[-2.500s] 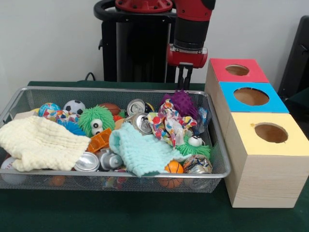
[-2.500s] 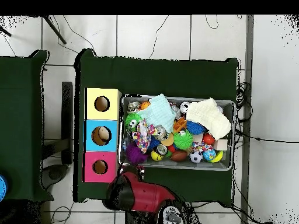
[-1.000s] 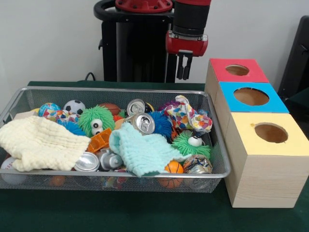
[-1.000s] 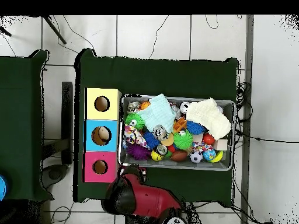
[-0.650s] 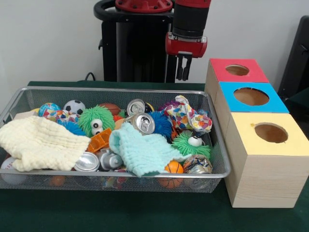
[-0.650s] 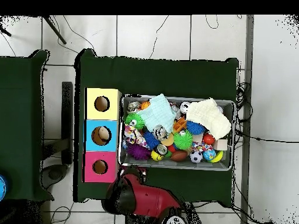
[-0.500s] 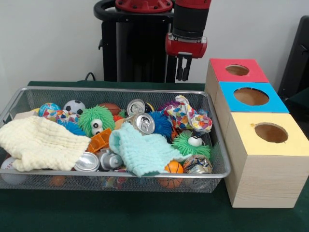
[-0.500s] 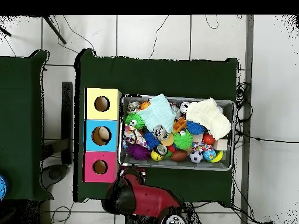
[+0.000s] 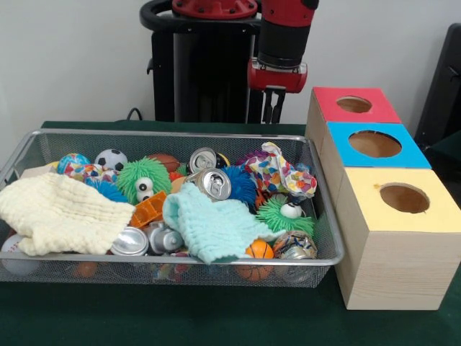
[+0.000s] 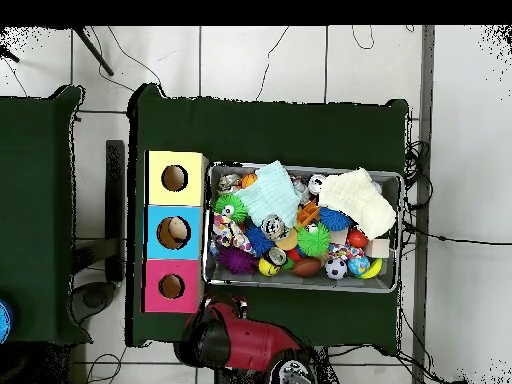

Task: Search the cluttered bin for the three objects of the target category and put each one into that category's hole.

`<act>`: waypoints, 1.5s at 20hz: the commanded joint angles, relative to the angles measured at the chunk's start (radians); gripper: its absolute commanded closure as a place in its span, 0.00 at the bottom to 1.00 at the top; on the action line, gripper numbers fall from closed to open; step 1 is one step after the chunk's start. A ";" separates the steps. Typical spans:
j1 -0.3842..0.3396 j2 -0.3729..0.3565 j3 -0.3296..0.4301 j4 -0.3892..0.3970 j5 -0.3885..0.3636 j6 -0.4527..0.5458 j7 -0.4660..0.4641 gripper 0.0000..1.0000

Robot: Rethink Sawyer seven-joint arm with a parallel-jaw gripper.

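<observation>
The wire mesh bin (image 9: 328, 216) is full of toys and cloths; it also shows in the overhead view (image 10: 300, 287). One silvery can (image 9: 215, 184) lies top up just behind the pale blue cloth (image 9: 212, 227) in the middle. A second can (image 9: 204, 158) lies just behind it. More cans (image 9: 130, 242) lie at the front wall, and a dented one (image 9: 294, 246) at the front right corner. My gripper (image 9: 272, 112) hangs empty above the table behind the bin's far right corner, well above the clutter.
Three wooden boxes with round holes stand in a row beside the bin: red (image 9: 353, 104), blue (image 9: 374, 144), yellow (image 9: 403, 198). A cream cloth (image 9: 61, 213), green fuzzy toys (image 9: 140, 180) and small balls (image 9: 110, 158) cover other things in the bin.
My gripper has turned about its wrist and shifted slightly while staying behind the bin. Nothing in the bin has moved.
</observation>
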 commanded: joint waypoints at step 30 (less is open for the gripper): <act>0.010 0.112 0.016 -0.094 0.035 -0.061 0.199 1.00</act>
